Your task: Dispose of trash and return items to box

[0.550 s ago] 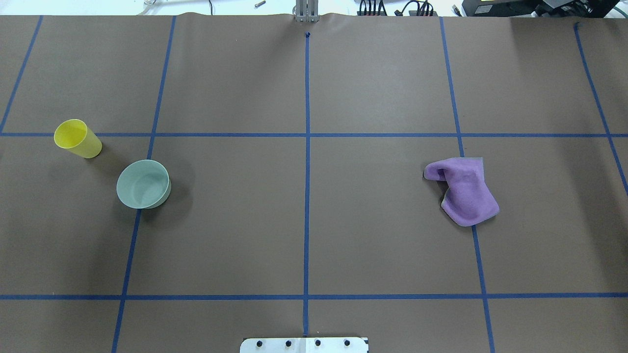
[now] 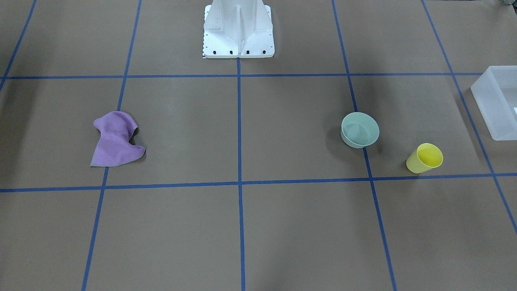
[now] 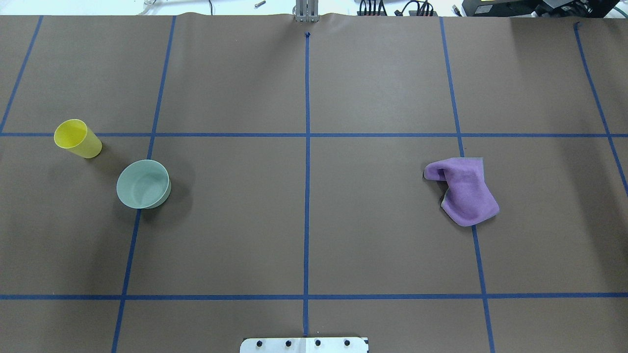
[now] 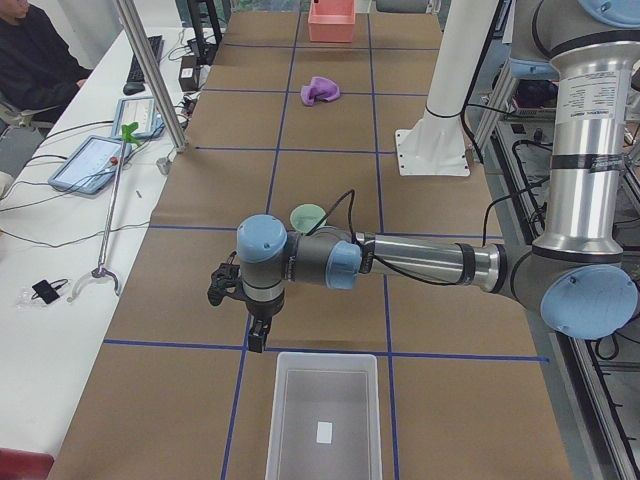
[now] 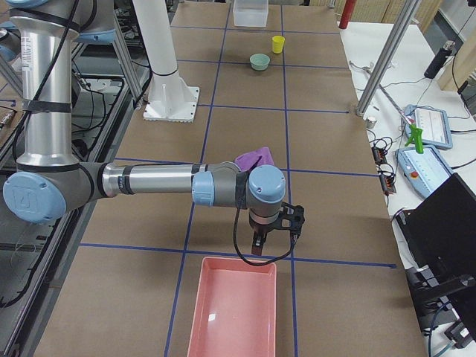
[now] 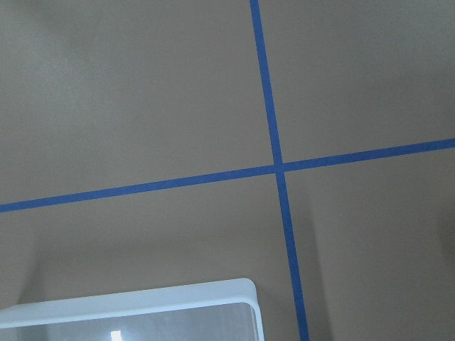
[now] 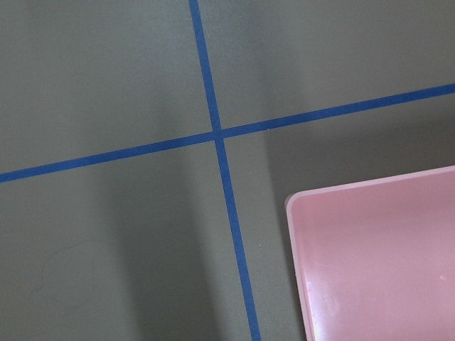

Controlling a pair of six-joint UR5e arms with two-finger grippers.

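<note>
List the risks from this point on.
The small translucent yellow plastic cup stands near the pale mint-green round plastic bowl; grasping one could knock the other.
The frosted white plastic bin and pink plastic tray sit at opposite ends; items could go into the wrong one.

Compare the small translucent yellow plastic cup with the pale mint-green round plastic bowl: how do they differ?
The small translucent yellow plastic cup is narrow and tall; the pale mint-green round plastic bowl is wider and shallower. In the overhead view the cup stands up and left of the bowl, apart from it. Both stand upright, open side up, empty.
</note>
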